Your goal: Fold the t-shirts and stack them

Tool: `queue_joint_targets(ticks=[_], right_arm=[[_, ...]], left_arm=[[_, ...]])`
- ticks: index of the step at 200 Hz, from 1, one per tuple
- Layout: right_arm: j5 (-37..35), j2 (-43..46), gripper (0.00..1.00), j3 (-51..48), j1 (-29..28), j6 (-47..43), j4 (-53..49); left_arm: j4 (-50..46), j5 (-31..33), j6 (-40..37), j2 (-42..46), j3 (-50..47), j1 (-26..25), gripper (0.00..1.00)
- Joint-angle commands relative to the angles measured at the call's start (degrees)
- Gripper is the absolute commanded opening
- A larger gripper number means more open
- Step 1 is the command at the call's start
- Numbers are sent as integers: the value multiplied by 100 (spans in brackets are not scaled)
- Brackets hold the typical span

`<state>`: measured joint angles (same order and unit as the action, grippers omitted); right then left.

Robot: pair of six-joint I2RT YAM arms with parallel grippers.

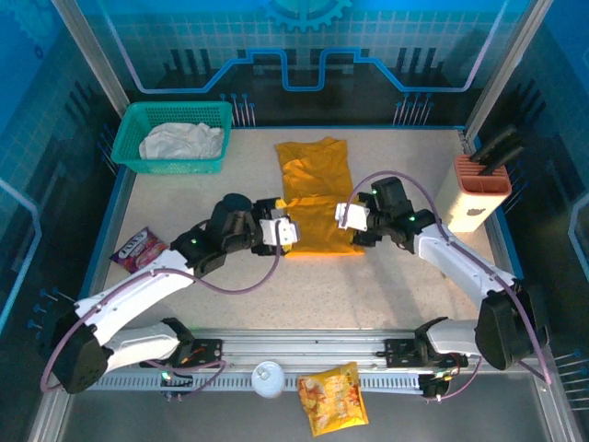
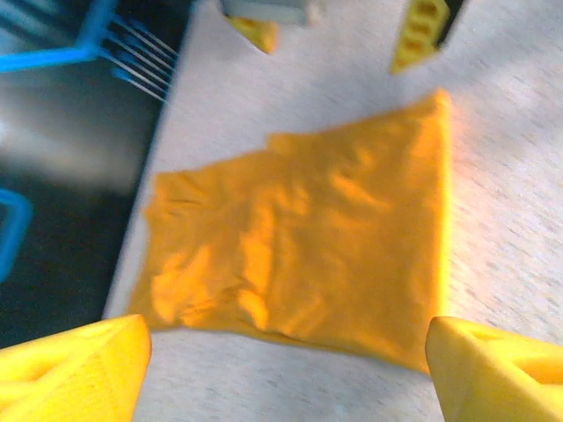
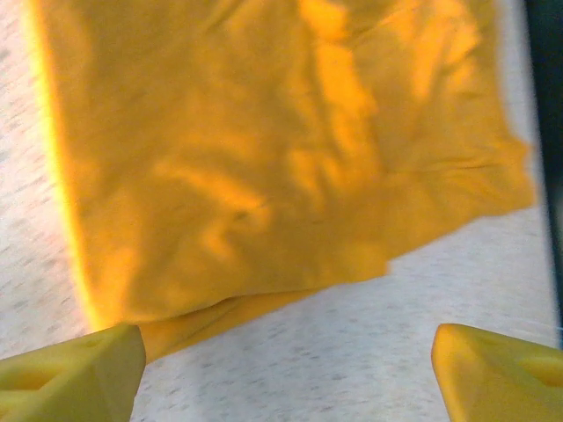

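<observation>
Fingers [image 2: 75, 369] wide and empty on left gripper [image 1: 285, 232] and right gripper [image 1: 347, 217], flanking the near hem of the mustard orange-yellow cloth t-shirt [image 1: 315, 198] flat mid-table, probably staged to pinch both corners; off-white cloth t-shirt [image 1: 181, 140] sits in teal mesh basket [image 1: 170, 167], far left.

Nothing legible — print on the purple packet [image 1: 138, 249] and on the orange packet [image 1: 332, 398] too small to read; dark mark on the beige holder [image 1: 474, 195] likewise unreadable.
</observation>
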<state>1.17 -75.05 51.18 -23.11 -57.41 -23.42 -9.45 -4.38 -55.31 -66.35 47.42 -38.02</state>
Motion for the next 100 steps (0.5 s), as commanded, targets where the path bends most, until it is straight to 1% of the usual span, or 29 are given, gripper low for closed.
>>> queue_joint_targets(ticks=[1,28,58,100], right_arm=[[261,-269,86,-47,-24,-684,-885],[136,-759,85,54,-98,-814,-1252],[-17,-1185,84,39,-193,-895,-1082],[-40,-1645,81,145,-272,-891,-937]], left_arm=[[-1053,-126,-601,-611,101,-172,81],[-1017,80,-796,-1336,240,-258,80],[-639,120,-859,-1811,344,-259,79],[-510,258,-929,-2498,664,-230,77]])
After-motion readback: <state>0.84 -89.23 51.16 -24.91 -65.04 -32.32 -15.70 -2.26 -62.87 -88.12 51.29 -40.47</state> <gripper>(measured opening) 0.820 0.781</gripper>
